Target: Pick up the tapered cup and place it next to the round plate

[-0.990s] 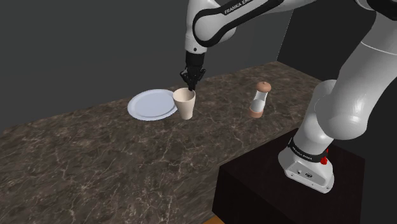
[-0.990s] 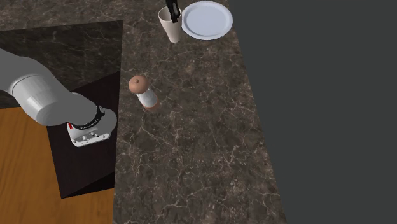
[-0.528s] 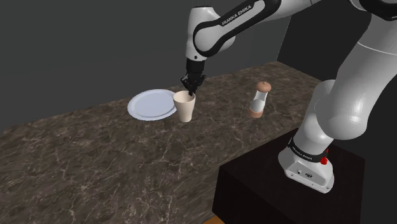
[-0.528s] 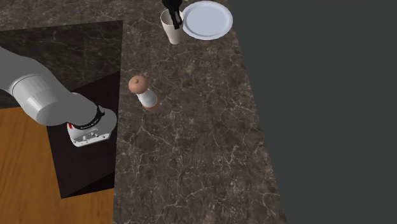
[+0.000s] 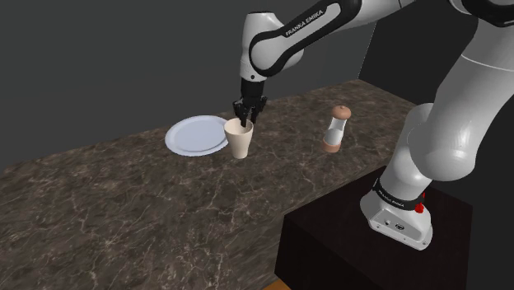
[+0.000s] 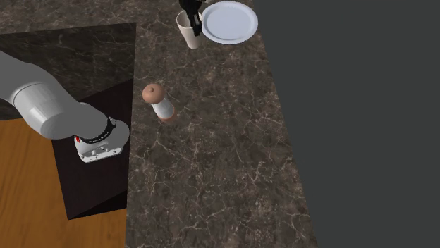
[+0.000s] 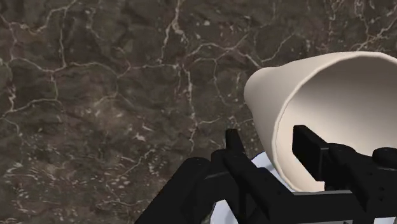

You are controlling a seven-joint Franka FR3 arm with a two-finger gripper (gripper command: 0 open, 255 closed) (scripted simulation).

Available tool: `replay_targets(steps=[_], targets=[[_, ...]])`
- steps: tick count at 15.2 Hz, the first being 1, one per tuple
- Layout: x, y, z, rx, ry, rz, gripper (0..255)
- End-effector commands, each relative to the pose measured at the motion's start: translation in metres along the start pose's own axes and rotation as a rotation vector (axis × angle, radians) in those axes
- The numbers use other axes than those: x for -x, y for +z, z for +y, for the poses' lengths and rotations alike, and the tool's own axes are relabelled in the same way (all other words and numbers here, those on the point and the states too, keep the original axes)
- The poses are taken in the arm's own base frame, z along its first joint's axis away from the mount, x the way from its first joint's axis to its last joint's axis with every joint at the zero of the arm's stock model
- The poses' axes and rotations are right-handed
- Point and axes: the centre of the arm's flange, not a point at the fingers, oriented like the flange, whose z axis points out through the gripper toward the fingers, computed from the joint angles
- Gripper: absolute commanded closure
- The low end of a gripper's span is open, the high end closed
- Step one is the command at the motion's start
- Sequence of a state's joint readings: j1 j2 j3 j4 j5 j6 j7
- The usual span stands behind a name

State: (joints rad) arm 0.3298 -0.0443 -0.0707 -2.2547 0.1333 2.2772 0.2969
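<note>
A cream tapered cup (image 5: 240,141) stands upright on the dark marble counter, just beside the round white plate (image 5: 196,134). My black gripper (image 5: 245,120) hangs over the cup's rim, open. In the wrist view one of the fingers (image 7: 233,144) is outside the cup (image 7: 331,95) and the other inside, with the wall between them and a gap on each side. A sliver of the plate (image 7: 262,163) shows under the gripper (image 7: 270,141). From the second exterior view the cup (image 6: 188,32) sits to the left of the plate (image 6: 229,20), with the gripper (image 6: 196,27) above it.
A pepper mill (image 5: 334,130) with a brown knob stands on the counter toward the stand (image 5: 346,243), also seen in the second exterior view (image 6: 159,103). The counter (image 5: 148,206) stretches wide toward the shoulder view's left. A dark wall rises behind it.
The gripper came down a little with the cup, and its fingers have parted from the cup's wall. The cup now stands on the counter by the plate.
</note>
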Motion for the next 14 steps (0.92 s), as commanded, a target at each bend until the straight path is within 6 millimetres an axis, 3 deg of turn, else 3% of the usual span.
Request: replay_targets(steps=[1,5,9,14], targets=[[0.001,0.002,0.000,0.002,-0.001,-0.005,0],[0.001,0.003,-0.001,0.002,-0.001,-0.006,0],[0.001,-0.047,-0.001,0.002,-0.001,-0.006,0],[0.001,-0.047,-0.001,0.002,-0.001,-0.006,0]])
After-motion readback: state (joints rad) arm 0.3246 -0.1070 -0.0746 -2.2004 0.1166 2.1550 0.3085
